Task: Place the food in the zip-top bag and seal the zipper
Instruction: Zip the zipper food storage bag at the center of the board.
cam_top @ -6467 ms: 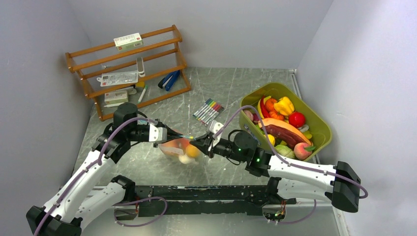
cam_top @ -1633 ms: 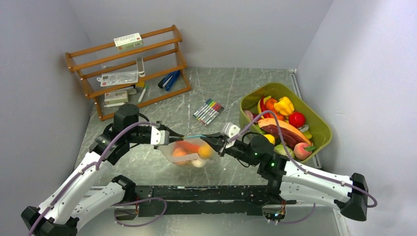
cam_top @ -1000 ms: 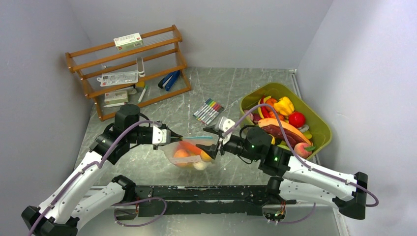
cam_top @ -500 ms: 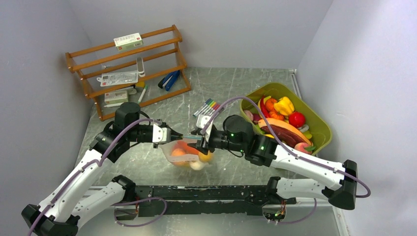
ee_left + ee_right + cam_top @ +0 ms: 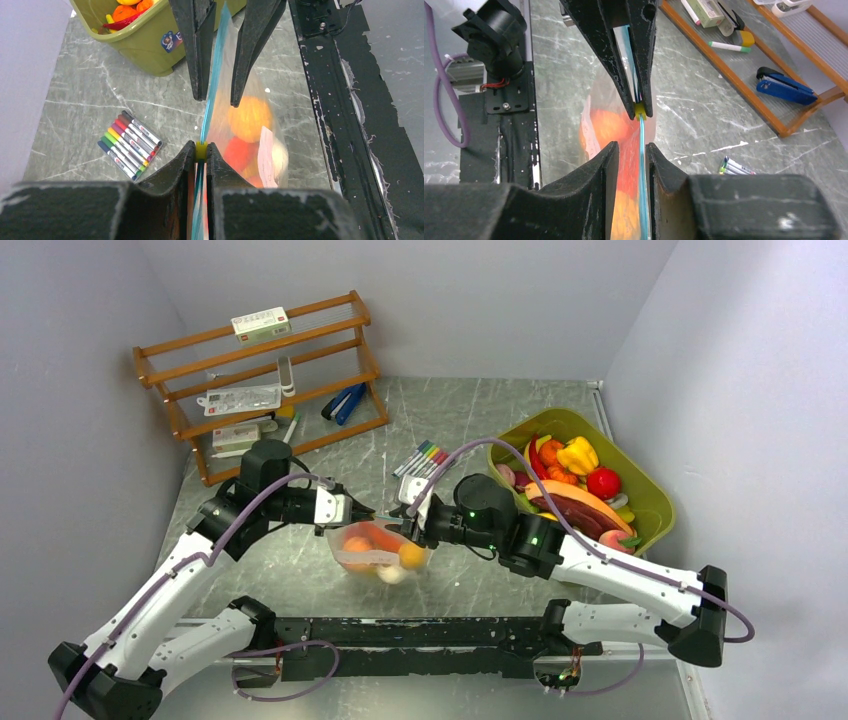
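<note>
The clear zip-top bag (image 5: 372, 552) hangs between my two grippers above the table, with orange, red and white toy food (image 5: 408, 556) inside. My left gripper (image 5: 360, 512) is shut on the left end of the teal zipper (image 5: 214, 75), and a small yellow tab (image 5: 201, 149) sits at its fingertips. My right gripper (image 5: 405, 530) straddles the zipper (image 5: 642, 165) close to the left gripper (image 5: 639, 112). Its jaws are narrowly apart, and the strip lies against one finger. In the left wrist view the right gripper (image 5: 216, 97) shows a gap around the strip.
An olive-green tub (image 5: 655, 502) with more toy food (image 5: 578, 455) stands at the right. Coloured markers (image 5: 422, 458) lie behind the bag. A wooden rack (image 5: 260, 380) with a blue stapler (image 5: 784, 87) stands at the back left. A black rail (image 5: 420, 635) runs along the near edge.
My right gripper let go of the zipper's right end and has moved left along the strip, close to the left gripper. The bag has shifted slightly left.
</note>
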Action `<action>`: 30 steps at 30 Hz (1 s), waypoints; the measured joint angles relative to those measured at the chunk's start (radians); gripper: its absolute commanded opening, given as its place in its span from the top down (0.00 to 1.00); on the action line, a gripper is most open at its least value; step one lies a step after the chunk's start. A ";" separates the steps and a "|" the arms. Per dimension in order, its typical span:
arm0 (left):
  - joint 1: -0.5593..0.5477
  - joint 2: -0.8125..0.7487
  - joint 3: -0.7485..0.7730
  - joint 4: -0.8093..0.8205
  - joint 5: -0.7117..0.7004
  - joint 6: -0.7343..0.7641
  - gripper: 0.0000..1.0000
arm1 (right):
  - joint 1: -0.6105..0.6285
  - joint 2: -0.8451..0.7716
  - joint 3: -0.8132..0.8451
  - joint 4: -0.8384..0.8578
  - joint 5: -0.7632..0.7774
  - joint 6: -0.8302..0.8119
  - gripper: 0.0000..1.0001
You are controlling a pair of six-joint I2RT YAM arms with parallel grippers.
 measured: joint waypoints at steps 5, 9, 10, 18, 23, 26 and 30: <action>0.000 0.002 0.000 0.000 0.008 -0.001 0.93 | 0.000 0.016 0.000 -0.011 0.017 -0.020 0.91; 0.000 0.004 0.000 0.001 0.012 -0.001 0.93 | 0.000 0.013 -0.005 -0.005 0.042 -0.042 1.00; 0.000 0.003 0.000 0.001 0.012 -0.001 0.93 | 0.000 0.009 -0.012 0.003 0.051 -0.045 1.00; -0.001 0.019 0.028 -0.002 0.007 -0.005 0.93 | 0.003 -0.104 -0.095 0.042 0.098 -0.068 1.00; -0.002 0.007 0.043 -0.012 -0.022 -0.004 0.93 | 0.002 -0.142 -0.092 0.011 0.128 -0.070 1.00; -0.002 -0.006 0.043 -0.032 -0.048 0.000 0.93 | 0.003 -0.153 -0.092 -0.012 0.151 -0.070 1.00; -0.002 -0.027 0.043 -0.055 -0.077 0.002 0.93 | 0.003 -0.177 -0.092 -0.033 0.172 -0.069 1.00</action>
